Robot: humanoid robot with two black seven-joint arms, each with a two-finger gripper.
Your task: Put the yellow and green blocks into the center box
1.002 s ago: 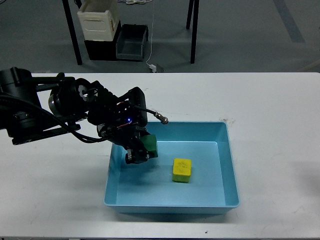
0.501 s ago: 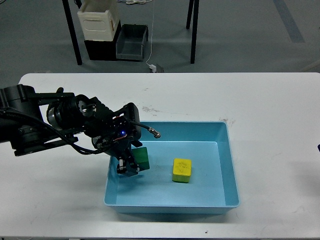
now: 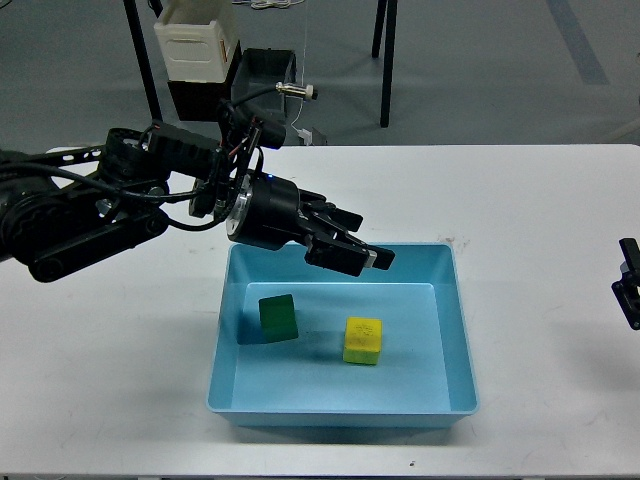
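Green block [image 3: 277,317] and yellow block [image 3: 363,340] lie apart inside the blue box [image 3: 455,330]; left gripper [image 3: 350,246], fingers spread and empty, hangs over the far rim; right gripper [image 3: 630,285] state unclear

**Both blocks in the blue box**

Green block [image 3: 277,317] and yellow block [image 3: 362,340] resting apart on the floor of the blue box [image 3: 455,330]. Left gripper [image 3: 352,249] empty, fingers spread, above the box's far rim. Right gripper [image 3: 630,292] barely visible at the right edge of the white table [image 3: 540,200].

A white table [image 3: 520,190]; beyond its far edge, a cream bin [image 3: 197,40] and dark bin [image 3: 262,82] on the floor.
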